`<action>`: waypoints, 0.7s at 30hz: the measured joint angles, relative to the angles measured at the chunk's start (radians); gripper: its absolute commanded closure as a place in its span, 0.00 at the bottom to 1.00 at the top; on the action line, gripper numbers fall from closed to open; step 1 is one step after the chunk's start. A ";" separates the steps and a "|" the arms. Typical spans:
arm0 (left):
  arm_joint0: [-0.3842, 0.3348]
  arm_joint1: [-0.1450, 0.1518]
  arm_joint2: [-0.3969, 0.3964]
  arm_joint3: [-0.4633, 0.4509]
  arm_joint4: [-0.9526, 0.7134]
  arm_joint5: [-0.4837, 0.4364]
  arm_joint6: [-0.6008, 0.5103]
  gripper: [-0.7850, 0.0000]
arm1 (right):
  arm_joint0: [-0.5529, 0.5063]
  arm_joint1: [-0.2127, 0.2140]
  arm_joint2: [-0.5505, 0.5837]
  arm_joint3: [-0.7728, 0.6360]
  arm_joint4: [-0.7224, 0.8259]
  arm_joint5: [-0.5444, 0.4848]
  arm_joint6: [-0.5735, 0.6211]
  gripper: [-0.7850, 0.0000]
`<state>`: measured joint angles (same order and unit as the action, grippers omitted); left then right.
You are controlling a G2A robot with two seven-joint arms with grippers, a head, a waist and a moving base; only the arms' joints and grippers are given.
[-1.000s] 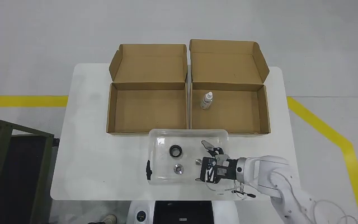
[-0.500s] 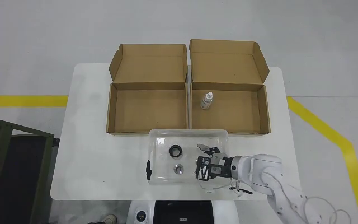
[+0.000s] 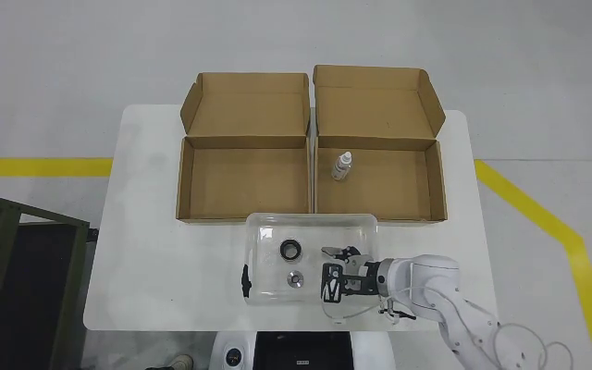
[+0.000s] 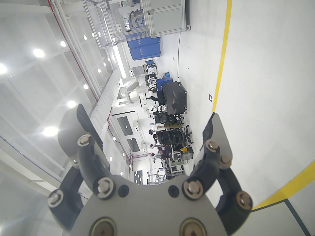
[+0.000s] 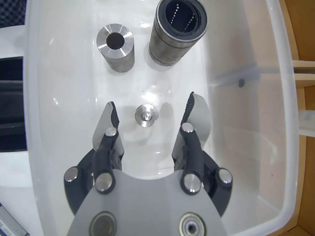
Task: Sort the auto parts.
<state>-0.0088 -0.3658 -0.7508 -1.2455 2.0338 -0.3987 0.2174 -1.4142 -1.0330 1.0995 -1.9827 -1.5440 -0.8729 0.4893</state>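
Three metal parts stand upright in the clear tub [image 5: 278, 99]: a big dark-rimmed tube [image 5: 178, 29], a shorter shiny tube [image 5: 115, 47] just beside it, and maybe a small bolt [image 5: 146, 116] nearby.

You are in a big factory hall: yellow lines [image 4: 222, 50] on the floor [image 4: 265, 74], bright roof lights [image 4: 39, 53], and a metal machine cage [image 4: 147, 8].

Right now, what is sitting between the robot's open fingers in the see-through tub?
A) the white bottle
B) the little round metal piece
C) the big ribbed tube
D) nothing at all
B: in the right wrist view the little round metal piece lies on the tub floor between the spread fingers of the right gripper, apart from both.
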 measured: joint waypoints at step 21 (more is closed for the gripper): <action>0.000 0.000 0.000 0.000 0.000 0.000 0.000 0.00 | 0.041 0.003 -0.045 0.027 -0.047 -0.015 0.011 0.89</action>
<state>-0.0088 -0.3658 -0.7508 -1.2455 2.0338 -0.3987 0.2174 -1.3729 -1.0301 1.0541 -1.9561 -1.5905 -0.8877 0.5002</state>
